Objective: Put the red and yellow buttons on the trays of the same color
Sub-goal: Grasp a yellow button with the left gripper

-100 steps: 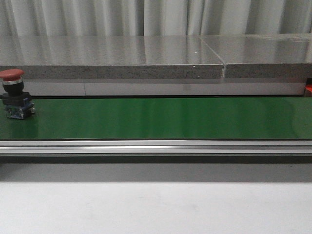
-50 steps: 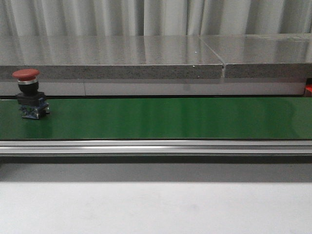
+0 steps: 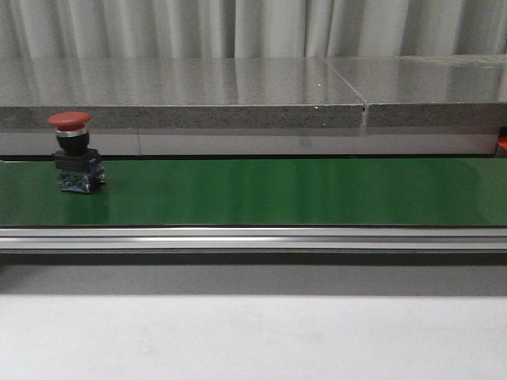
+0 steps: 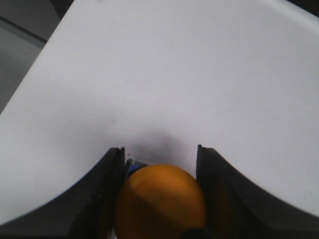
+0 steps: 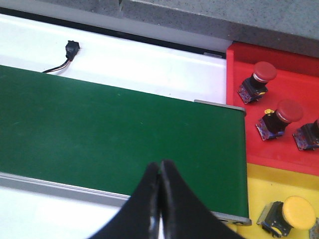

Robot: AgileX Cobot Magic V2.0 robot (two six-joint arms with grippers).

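A red button point(image 3: 72, 152) with a black and blue base stands upright on the green belt point(image 3: 277, 191) at the far left. Neither gripper shows in the front view. In the left wrist view my left gripper point(image 4: 160, 158) is shut on a yellow button point(image 4: 160, 199), over a white surface point(image 4: 174, 74). In the right wrist view my right gripper point(image 5: 160, 170) is shut and empty above the belt's point(image 5: 109, 129) near edge. Beside the belt's end lie a red tray point(image 5: 279, 64) holding three red buttons point(image 5: 256, 81) and a yellow tray point(image 5: 269, 186) holding a yellow button point(image 5: 286, 215).
A grey stone ledge point(image 3: 238, 95) runs behind the belt. An aluminium rail point(image 3: 253, 237) runs along the belt's front, with a white tabletop point(image 3: 253, 336) before it. A small black connector with wires point(image 5: 71, 50) lies on the white strip behind the belt.
The red button has ridden to the right along the belt, from the frame's left edge to a little further in. Nothing else in the front view has moved.
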